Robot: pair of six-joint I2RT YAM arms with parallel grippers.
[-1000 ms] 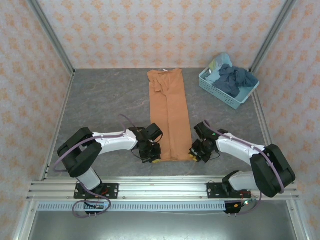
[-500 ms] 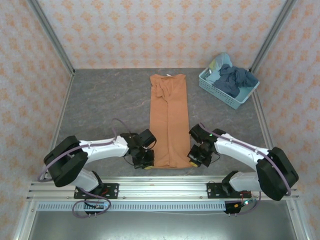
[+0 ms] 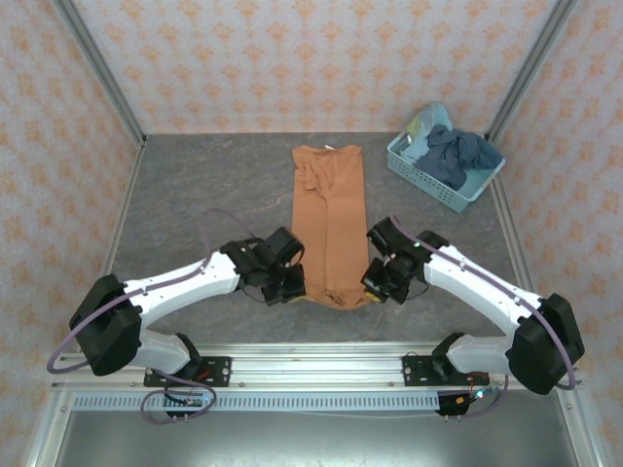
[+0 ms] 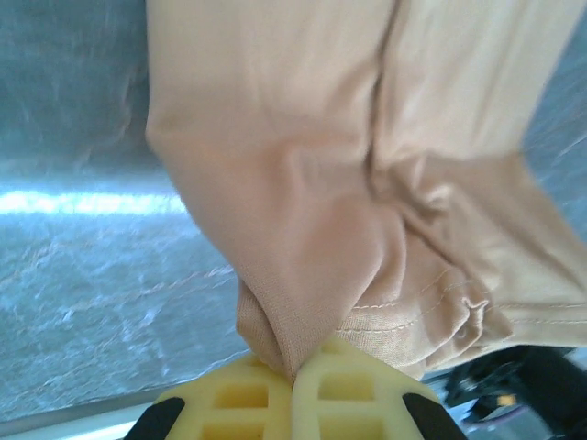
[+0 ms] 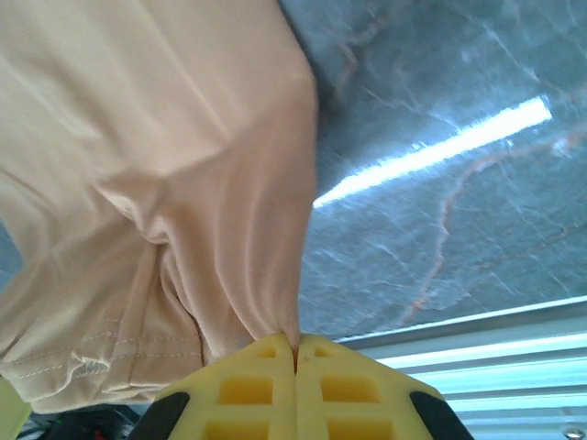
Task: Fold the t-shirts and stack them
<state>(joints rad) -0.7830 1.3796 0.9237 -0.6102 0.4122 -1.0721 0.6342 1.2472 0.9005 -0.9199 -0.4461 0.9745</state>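
Note:
The orange-tan t-shirt (image 3: 329, 219) lies as a long narrow strip down the middle of the grey table; its chest print is hidden. My left gripper (image 3: 289, 292) is shut on the strip's near left corner, and my right gripper (image 3: 375, 289) is shut on its near right corner, with the hem lifted off the table between them. In the left wrist view the cloth (image 4: 312, 183) is pinched between the yellow pads (image 4: 358, 390). The right wrist view shows the cloth (image 5: 165, 165) clamped the same way by its pads (image 5: 248, 385). Dusty blue and pale blue shirts (image 3: 456, 148) sit bundled in the basket.
A light-blue lattice basket (image 3: 428, 177) stands at the back right corner. Metal frame posts and patterned walls enclose the table (image 3: 195, 204). An aluminium rail (image 3: 311, 365) runs along the near edge behind the grippers.
Both grippers have lifted the near hem. The far end of the strip has stayed put.

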